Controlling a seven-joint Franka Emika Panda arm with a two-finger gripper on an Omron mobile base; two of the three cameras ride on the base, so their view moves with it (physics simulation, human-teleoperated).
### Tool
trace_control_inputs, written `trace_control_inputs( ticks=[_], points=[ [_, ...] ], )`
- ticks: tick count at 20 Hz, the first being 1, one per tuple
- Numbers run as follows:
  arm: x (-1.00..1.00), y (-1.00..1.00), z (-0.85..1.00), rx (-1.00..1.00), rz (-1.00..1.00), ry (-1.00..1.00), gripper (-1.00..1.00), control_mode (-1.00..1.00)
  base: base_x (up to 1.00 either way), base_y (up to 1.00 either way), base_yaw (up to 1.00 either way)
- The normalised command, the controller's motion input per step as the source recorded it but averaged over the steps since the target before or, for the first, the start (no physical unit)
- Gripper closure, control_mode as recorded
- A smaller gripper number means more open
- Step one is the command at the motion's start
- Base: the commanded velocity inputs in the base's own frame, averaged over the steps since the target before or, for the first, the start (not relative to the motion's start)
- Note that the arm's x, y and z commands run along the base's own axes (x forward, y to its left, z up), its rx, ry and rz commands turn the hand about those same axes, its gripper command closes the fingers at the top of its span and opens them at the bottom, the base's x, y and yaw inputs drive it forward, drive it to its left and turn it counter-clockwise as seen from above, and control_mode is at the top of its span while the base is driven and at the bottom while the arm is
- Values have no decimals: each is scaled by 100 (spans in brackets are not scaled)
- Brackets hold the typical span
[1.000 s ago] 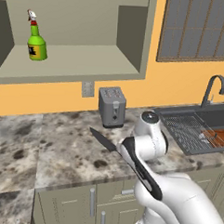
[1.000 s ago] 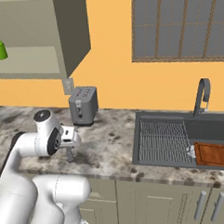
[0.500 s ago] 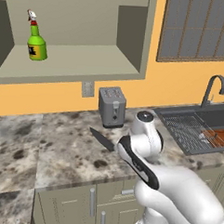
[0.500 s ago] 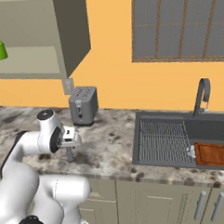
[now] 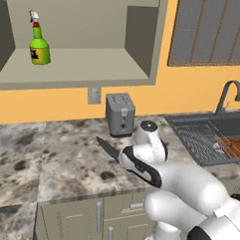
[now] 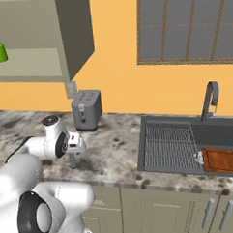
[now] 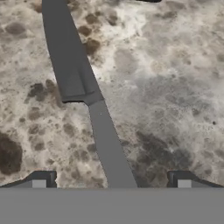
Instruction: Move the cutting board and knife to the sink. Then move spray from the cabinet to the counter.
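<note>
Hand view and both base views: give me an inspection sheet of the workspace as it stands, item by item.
Surface: speckled stone counter, bare around the knife.
Knife: lies flat on the counter, blade pointing away from the hand, handle running between the fingertips.
Cutting board: reddish-brown, lying in the sink basin.
Sink: dark basin with ribbed rack and curved faucet.
Spray: green bottle upright on the cabinet shelf.
Cabinet: open-fronted wall unit.
Clutter: grey toaster against the wall, behind the knife.
Hand: low over the knife handle, fingertips spread either side of it, not closed on it.
Cables: nothing seen.
Surroundings: orange wall, wall outlet, window with blinds.
</note>
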Motion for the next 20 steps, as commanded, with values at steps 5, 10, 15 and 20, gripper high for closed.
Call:
trace_control_inputs(
  ticks=[5, 10, 15, 20],
  points=[
    [27, 0, -48, 0, 0, 0, -100, -100, 0, 0, 0],
    [7, 0, -43, 0, 0, 0, -100, -100, 0, 0, 0],
    [0, 0, -43, 0, 0, 0, -100, -100, 0, 0, 0],
    [0, 0, -44, 0, 0, 1, 100, -100, 0, 0, 0]
  ],
)
